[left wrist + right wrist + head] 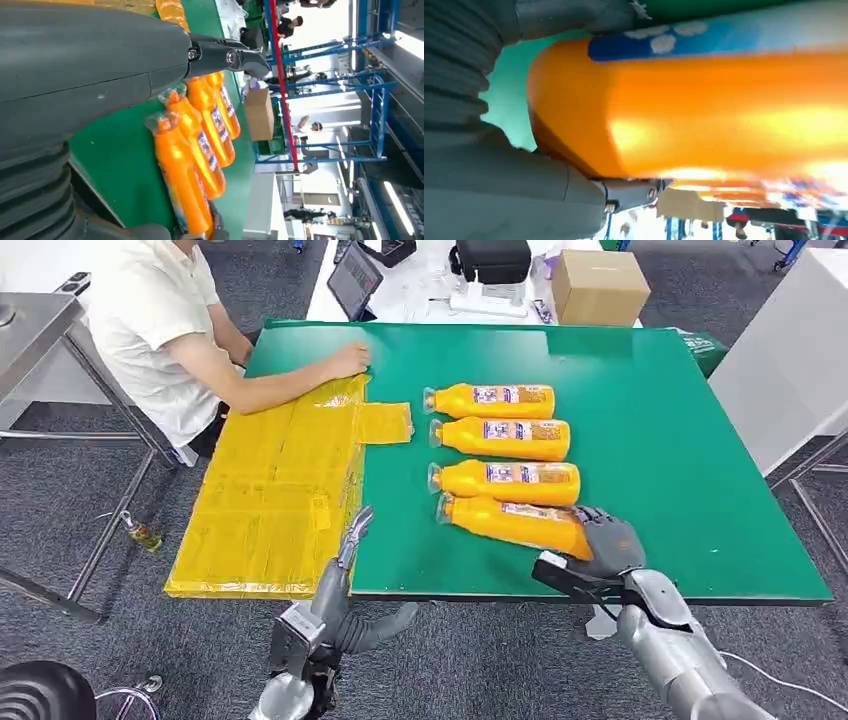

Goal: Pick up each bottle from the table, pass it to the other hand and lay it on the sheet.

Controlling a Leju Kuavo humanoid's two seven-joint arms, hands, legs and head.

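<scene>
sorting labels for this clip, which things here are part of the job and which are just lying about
Job: four orange bottles, yellow sheet, right hand gripping the nearest bottle, left hand.

Lying about: cardboard box, tablet, black case.

Head view is bright and evenly lit, pretty sharp, soft shadows only. Left wrist view blows out white toward the hall windows and ceiling lights. Right wrist view is blurry up close, with glare streaks on the orange bottle (704,115).

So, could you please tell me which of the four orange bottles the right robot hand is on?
The nearest orange bottle, last in the row at the table's front edge. It lies slightly askew, its base under the right robot hand; the other three lie untouched.
</scene>
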